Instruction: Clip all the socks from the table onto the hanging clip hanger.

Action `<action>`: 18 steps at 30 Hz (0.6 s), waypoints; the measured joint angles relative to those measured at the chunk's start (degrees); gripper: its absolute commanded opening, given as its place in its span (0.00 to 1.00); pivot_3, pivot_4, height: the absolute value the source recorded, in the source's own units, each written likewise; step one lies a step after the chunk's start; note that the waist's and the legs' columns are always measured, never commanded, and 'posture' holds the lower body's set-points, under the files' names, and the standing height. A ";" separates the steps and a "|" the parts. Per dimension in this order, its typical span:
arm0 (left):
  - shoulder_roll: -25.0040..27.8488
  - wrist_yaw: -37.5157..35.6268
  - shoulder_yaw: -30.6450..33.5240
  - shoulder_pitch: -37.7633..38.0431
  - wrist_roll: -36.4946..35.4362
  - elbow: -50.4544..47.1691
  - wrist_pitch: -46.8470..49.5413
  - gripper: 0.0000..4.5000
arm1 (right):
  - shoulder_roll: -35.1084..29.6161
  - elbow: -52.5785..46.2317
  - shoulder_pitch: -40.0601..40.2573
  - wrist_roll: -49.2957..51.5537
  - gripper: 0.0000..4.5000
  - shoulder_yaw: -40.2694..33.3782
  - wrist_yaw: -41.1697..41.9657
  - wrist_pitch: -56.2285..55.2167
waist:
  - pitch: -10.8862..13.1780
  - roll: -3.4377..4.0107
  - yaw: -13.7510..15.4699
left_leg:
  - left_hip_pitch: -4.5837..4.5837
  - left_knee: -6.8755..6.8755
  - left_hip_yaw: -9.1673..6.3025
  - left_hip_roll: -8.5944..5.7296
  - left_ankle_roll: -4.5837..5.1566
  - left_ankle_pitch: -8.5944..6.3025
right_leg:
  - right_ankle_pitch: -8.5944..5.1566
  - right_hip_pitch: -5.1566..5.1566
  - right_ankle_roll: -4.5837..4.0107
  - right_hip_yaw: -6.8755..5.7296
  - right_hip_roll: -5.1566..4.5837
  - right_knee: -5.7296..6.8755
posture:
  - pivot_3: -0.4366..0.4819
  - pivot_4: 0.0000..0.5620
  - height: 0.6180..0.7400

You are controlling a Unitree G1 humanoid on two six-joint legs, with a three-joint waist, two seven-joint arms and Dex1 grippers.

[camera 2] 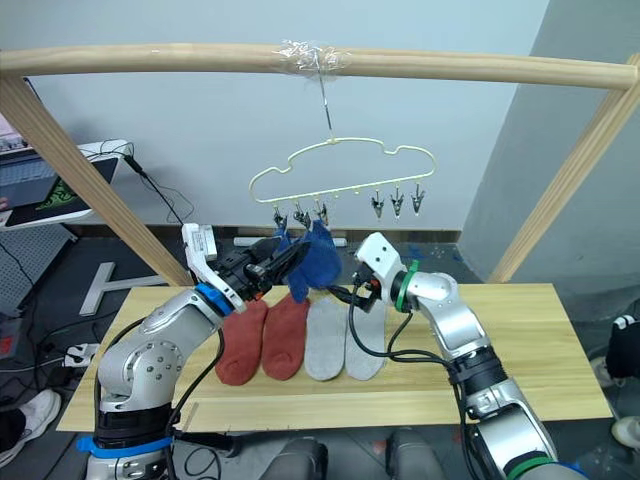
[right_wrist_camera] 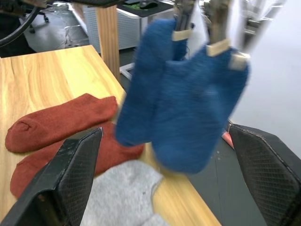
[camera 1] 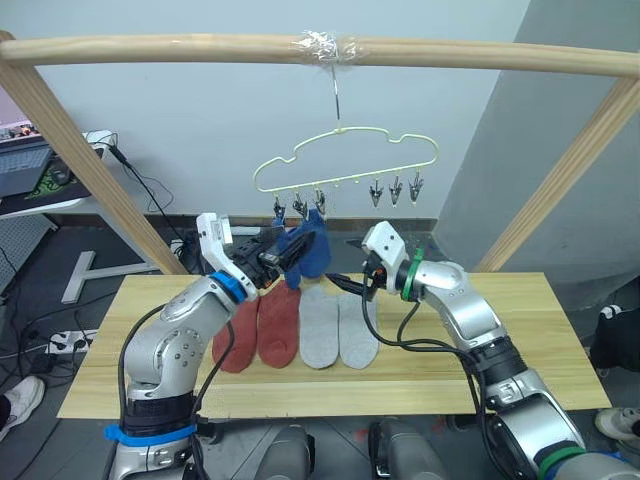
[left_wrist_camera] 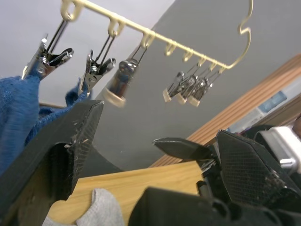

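Desk: light yellowish plank desk (camera 1: 520, 345) under a pole frame.
Done: two blue knit socks (camera 2: 316, 262) hung clipped on the pale-yellow wire hanger (camera 1: 345, 160).
Left: two rust-red socks (camera 1: 262, 328), two grey socks (camera 1: 338, 328).
Tools: left tool (left_wrist_camera: 155, 136) and right tool (right_wrist_camera: 164, 155) both wide, empty.

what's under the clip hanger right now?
Two blue socks hang from the clip hanger. Below lie two grey socks and two red socks on the table. Both claws cover parts.

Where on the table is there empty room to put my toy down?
The table is bare right of the light grey socks, past the right gripper. A smaller bare patch lies left of the rust-red socks. The middle is crowded: four socks in a row, both grippers above.
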 measured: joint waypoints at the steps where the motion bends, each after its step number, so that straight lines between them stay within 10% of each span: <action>1: -0.19 0.06 -1.09 0.19 1.56 -0.13 -1.38 1.00 | -0.69 -1.19 0.73 0.33 0.99 -0.56 0.04 0.68 | 0.00 0.00 0.03 | 0.00 0.00 0.02 0.00 0.00 0.00 | 0.00 0.01 0.00 0.02 0.00 -0.02 | 0.54 0.30 1.00; 10: -5.82 1.90 -9.27 0.09 14.23 2.06 -13.56 0.51 | -4.59 -10.54 4.18 5.34 1.00 -5.68 -0.54 6.87 | 0.00 0.01 -0.16 | 0.01 0.00 0.08 0.04 0.02 -0.01 | -0.02 0.00 0.03 0.02 0.04 -0.01 | 0.50 0.29 1.00; 18: -10.84 6.56 -10.04 -5.97 22.87 15.97 -22.05 0.51 | -4.94 -15.65 4.35 9.07 1.00 -7.87 -1.86 9.35 | 0.00 0.00 -0.10 | -0.01 0.03 0.35 -0.03 0.05 -0.01 | -0.02 0.03 0.05 -0.07 0.04 -0.05 | 0.48 0.28 1.00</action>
